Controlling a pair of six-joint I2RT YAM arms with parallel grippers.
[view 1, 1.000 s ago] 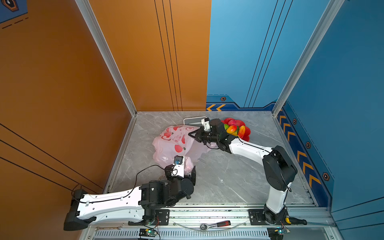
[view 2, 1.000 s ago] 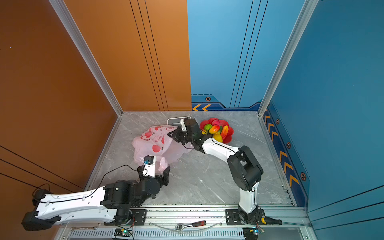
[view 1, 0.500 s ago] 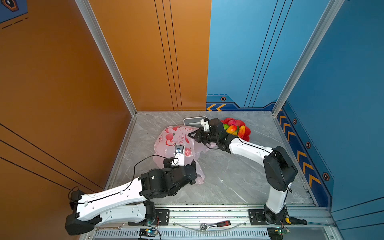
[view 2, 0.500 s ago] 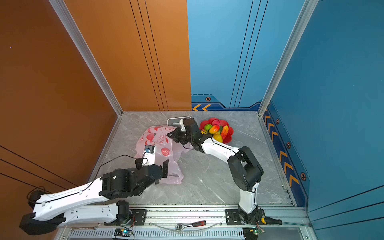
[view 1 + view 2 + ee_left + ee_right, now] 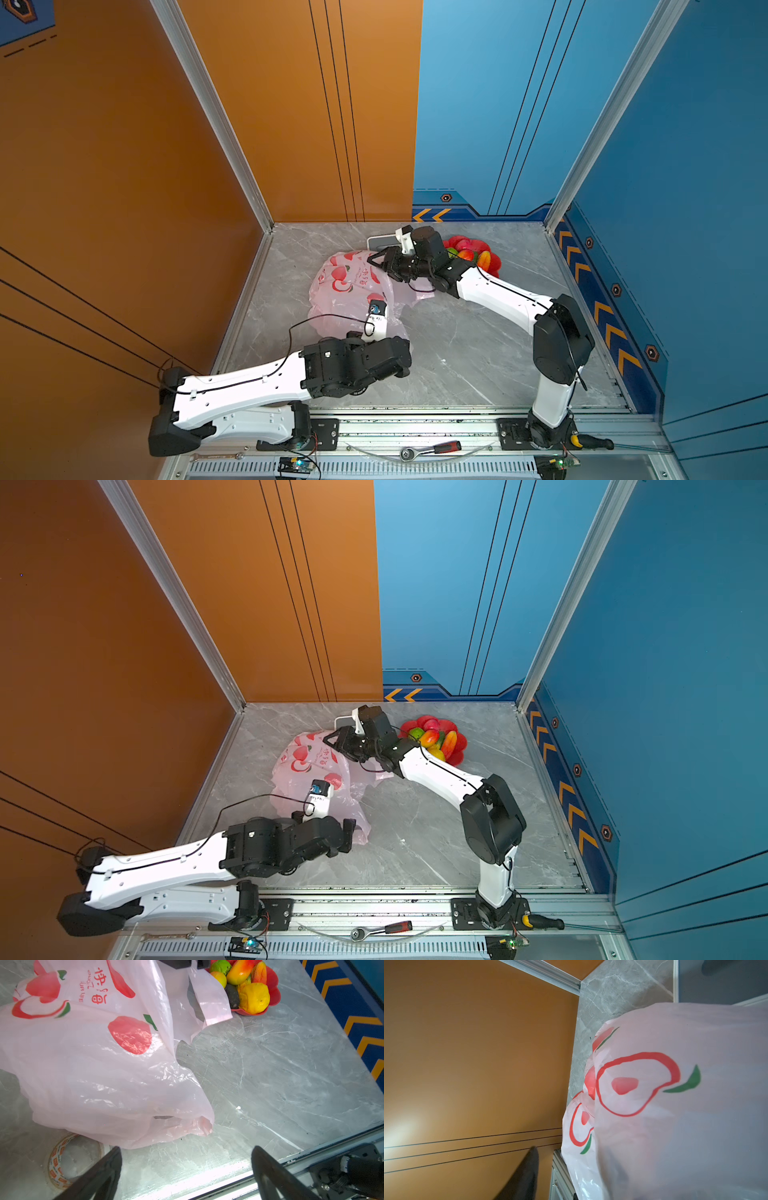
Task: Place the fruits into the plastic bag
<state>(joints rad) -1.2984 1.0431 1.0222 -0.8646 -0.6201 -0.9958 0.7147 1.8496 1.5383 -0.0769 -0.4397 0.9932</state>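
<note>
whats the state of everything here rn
bag: lying crumpled, no fruit seen inside
fruits: piled in the dish
left gripper: open, empty, by the bag
right gripper: open, at the bag's far edge
tape: flat, partly under the bag

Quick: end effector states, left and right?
Left end effector: open, empty.
Right end effector: open, jaws apart; bag drapes against it, not pinched.
</note>
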